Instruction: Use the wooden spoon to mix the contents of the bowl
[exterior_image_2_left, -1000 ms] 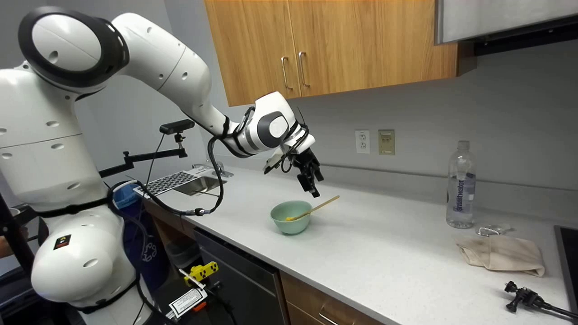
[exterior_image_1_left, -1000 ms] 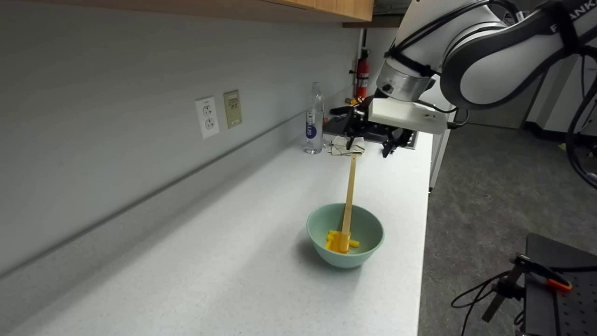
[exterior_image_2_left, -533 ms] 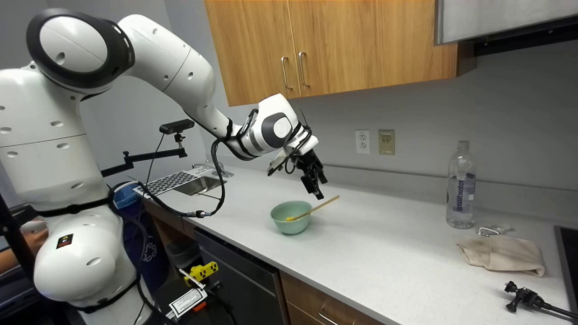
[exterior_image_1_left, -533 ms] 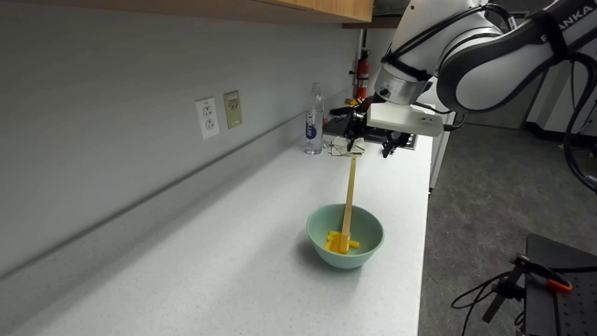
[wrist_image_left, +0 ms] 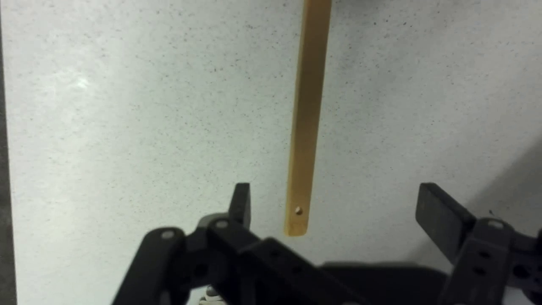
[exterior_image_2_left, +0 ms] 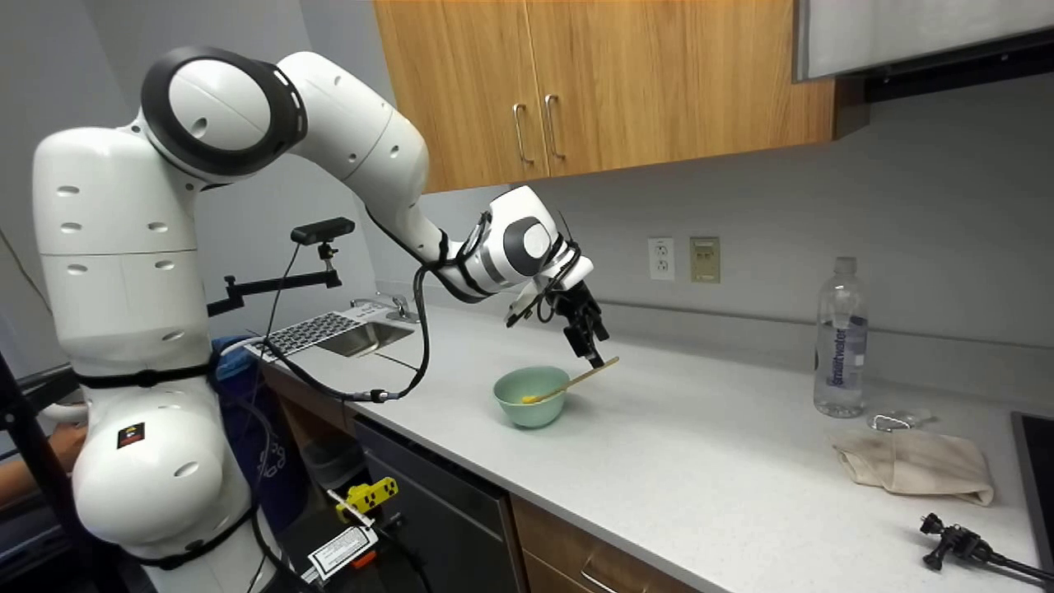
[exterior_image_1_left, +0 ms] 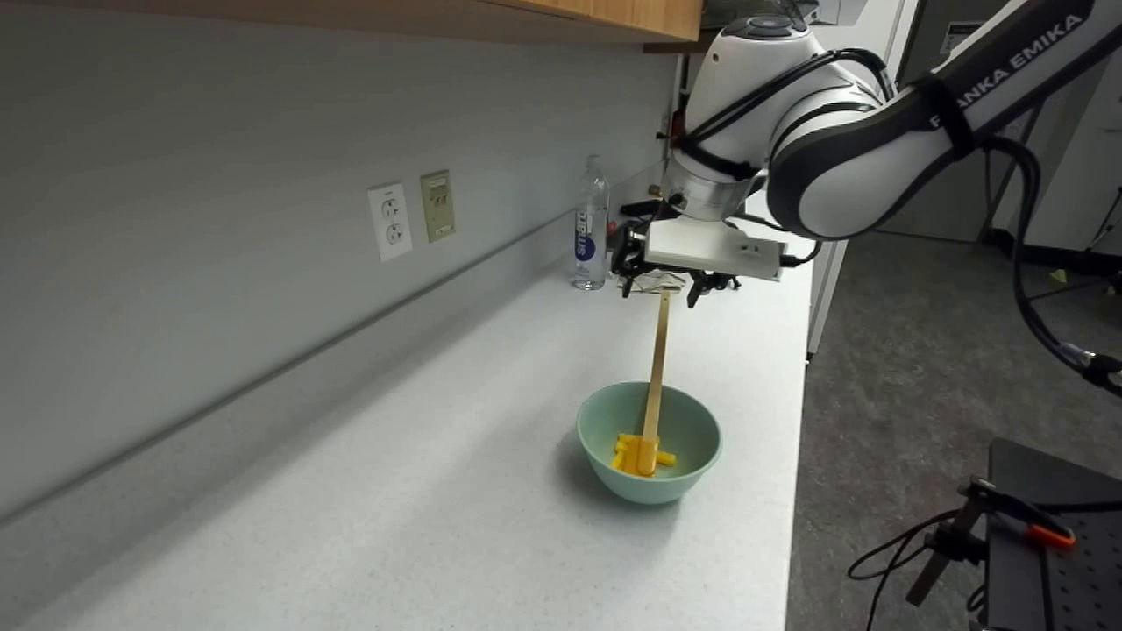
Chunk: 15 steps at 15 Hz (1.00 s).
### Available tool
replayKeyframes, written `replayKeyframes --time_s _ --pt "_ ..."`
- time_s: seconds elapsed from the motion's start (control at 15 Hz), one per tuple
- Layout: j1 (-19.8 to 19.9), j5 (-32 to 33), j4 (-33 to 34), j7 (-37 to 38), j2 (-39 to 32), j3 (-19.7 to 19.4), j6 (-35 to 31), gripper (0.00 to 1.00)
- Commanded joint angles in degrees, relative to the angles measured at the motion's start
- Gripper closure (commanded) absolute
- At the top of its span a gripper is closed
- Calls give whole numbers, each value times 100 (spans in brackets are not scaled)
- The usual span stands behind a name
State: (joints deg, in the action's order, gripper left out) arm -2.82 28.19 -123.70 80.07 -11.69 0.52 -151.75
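Observation:
The wooden spoon [exterior_image_1_left: 656, 377] leans in the mint-green bowl [exterior_image_1_left: 647, 492], its head on the yellow contents [exterior_image_1_left: 624, 450] and its handle slanting out over the rim. In an exterior view, the spoon [exterior_image_2_left: 586, 376], bowl [exterior_image_2_left: 529, 417] and yellow bits [exterior_image_2_left: 529, 399] also show. My gripper [exterior_image_2_left: 599, 351] is open and empty at the handle's free end. In the wrist view, the handle [wrist_image_left: 307, 123] with its end hole lies between the spread fingers [wrist_image_left: 334, 199], nearer the left finger and touching neither. The bowl is out of the wrist view.
A water bottle [exterior_image_2_left: 841, 354] stands by the wall, with a folded cloth [exterior_image_2_left: 914, 465] near it. A black mount [exterior_image_2_left: 963, 548] lies at the counter's right end. Wooden cabinets [exterior_image_2_left: 659, 82] hang above. The counter [exterior_image_1_left: 421, 526] runs along the wall.
My gripper has moved lower and toward the spoon handle's end, to the left in an exterior view, and is now around the handle's line. The spoon and bowl have not moved.

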Motion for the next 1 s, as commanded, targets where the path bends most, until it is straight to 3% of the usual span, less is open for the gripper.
replayKeyframes --time_s 0.0,0.93 --pt "-238 -94 62 -41 -59 -213 -8 0" --pt "-346 -48 97 12 -227 -404 -212 0"
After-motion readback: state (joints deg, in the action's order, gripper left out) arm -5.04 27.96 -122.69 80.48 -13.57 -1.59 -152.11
